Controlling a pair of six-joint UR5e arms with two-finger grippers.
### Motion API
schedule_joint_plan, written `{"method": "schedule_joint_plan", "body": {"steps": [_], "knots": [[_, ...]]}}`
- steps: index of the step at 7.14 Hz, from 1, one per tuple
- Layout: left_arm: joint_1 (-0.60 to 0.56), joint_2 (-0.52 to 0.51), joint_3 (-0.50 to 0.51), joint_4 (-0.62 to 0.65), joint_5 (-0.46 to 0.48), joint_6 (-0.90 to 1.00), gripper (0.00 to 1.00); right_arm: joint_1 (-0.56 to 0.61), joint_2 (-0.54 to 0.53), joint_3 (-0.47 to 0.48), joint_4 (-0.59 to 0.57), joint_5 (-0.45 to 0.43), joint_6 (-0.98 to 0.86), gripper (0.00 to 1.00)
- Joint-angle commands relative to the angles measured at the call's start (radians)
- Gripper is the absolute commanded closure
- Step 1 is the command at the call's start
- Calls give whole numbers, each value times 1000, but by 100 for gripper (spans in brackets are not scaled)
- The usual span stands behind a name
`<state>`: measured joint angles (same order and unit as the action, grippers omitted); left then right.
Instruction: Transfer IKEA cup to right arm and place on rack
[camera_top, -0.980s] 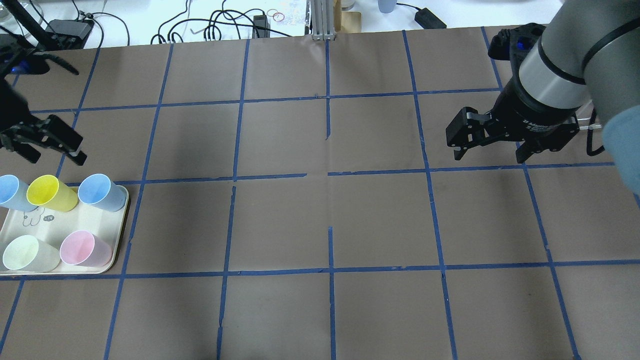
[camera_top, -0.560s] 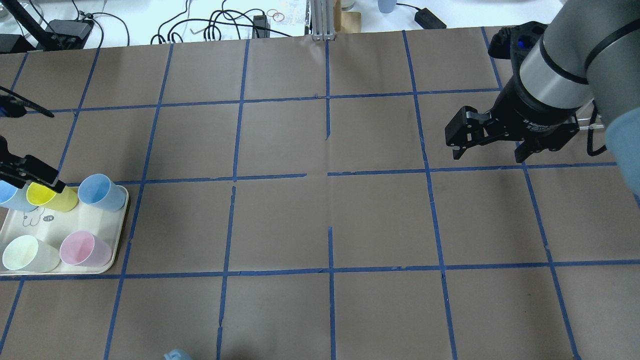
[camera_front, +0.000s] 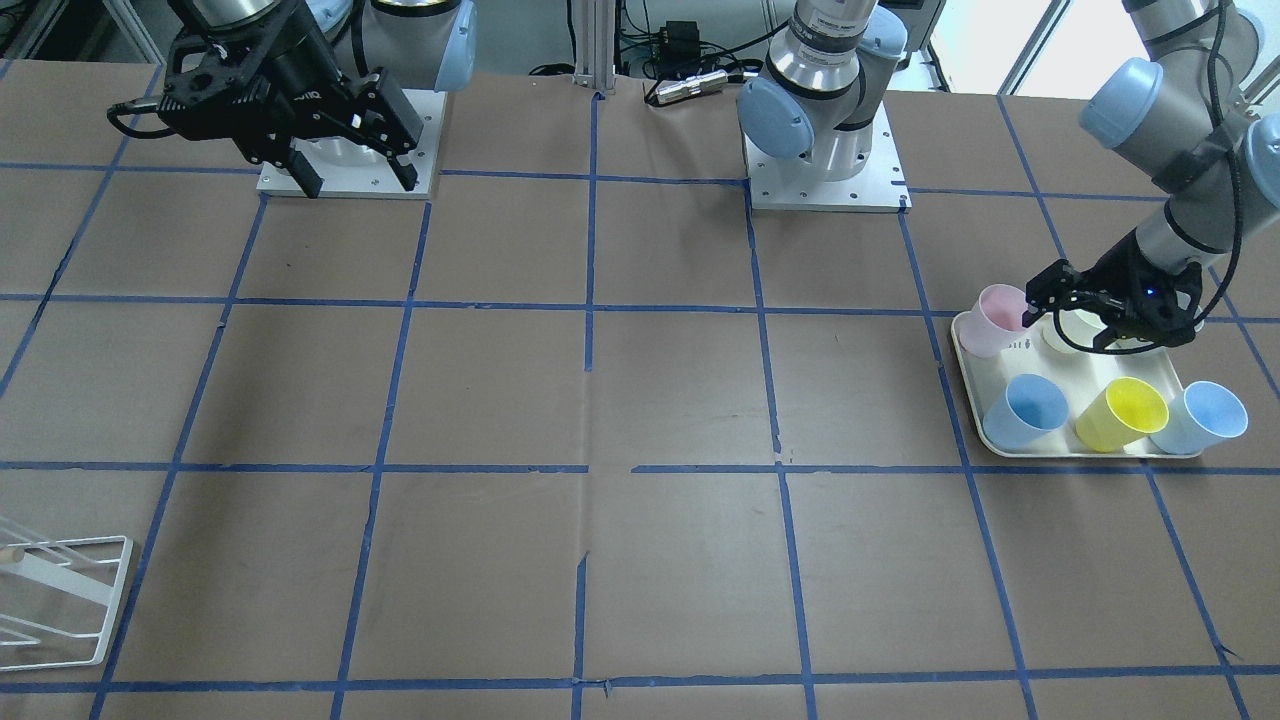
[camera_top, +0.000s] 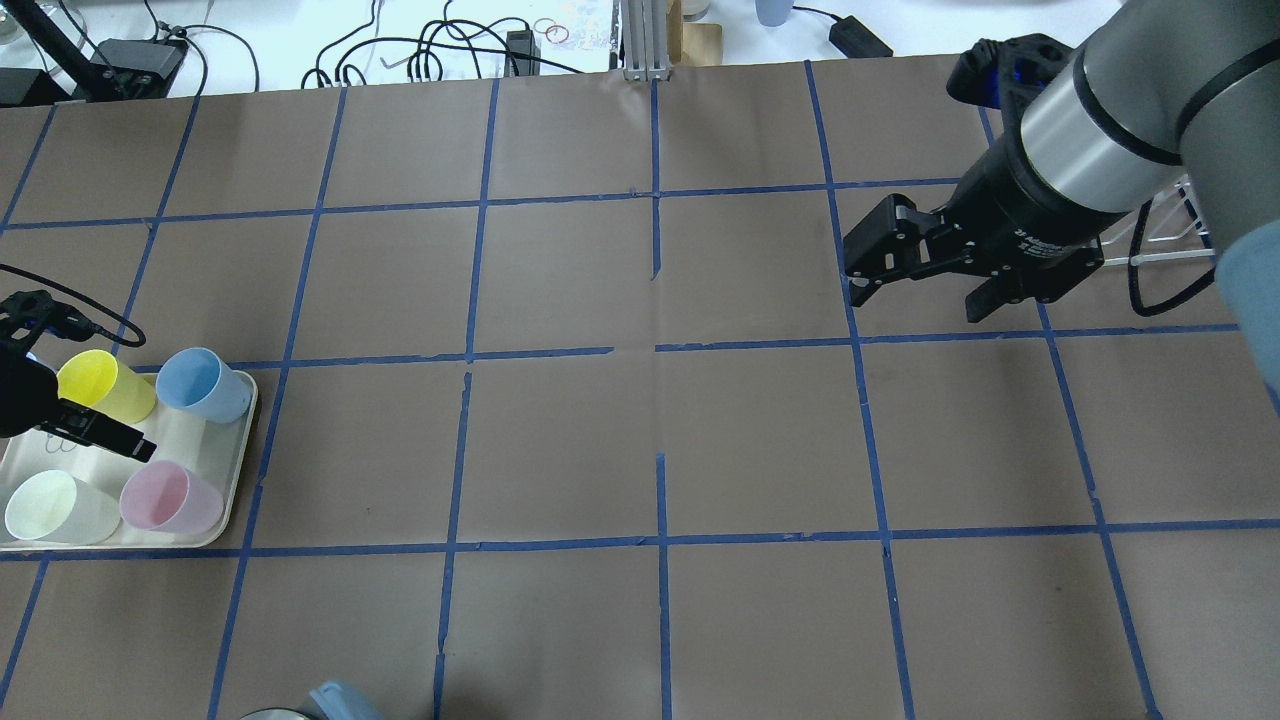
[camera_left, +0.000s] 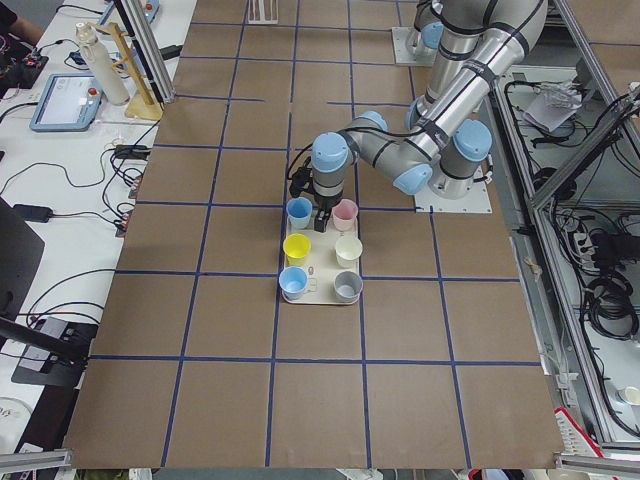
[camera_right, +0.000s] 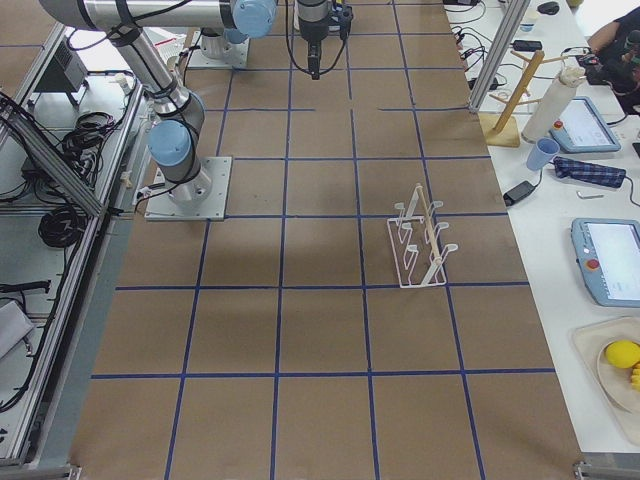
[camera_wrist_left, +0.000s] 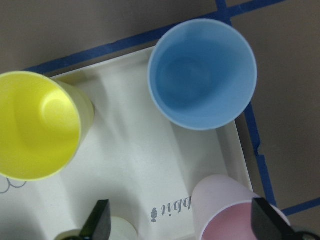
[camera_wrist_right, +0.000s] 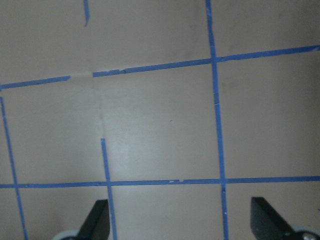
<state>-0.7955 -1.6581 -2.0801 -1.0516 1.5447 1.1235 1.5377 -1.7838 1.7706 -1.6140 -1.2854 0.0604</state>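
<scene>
The pale pink IKEA cup (camera_top: 170, 497) stands upright at the near right corner of the cream tray (camera_top: 243, 440). It also shows in the front view (camera_front: 993, 322) and the left wrist view (camera_wrist_left: 235, 217). My left gripper (camera_top: 80, 432) (camera_front: 1070, 325) hovers open over the tray. One finger is above the pink cup's rim, the other near the cream cup (camera_front: 1065, 335). It holds nothing. My right gripper (camera_top: 920, 295) (camera_front: 355, 180) is open and empty, high over the table's right half. The white wire rack (camera_right: 420, 245) (camera_front: 60, 590) stands at the far right.
The tray also holds a yellow cup (camera_top: 95, 385), a blue cup (camera_top: 200, 385), a second blue cup (camera_front: 1205, 418) and, in the left side view, a grey cup (camera_left: 347, 287). Cables and a charger lie beyond the table's far edge (camera_top: 440, 50).
My left gripper has come down and back from beyond the tray to over it, beside the pink cup. My right gripper has shifted left toward the table's middle.
</scene>
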Motion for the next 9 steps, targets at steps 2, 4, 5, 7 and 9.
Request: {"method": "schedule_joint_plan", "body": {"steps": [2,4,5,7,9], "knots": [[7,-28,-24,2,21,28,0,-7,3,1,-3,355,-7,0],[6,-29,-43,12,71,15,0,-66,4,9,6,530,-11,0],[6,-28,-41,12,71,18,0,-114,4,13,12,651,-13,0],[6,-32,-41,15,69,16,14,-136,6,39,32,811,-25,0],[4,-37,-43,13,68,-7,61,-143,6,87,32,996,-59,0]]}}
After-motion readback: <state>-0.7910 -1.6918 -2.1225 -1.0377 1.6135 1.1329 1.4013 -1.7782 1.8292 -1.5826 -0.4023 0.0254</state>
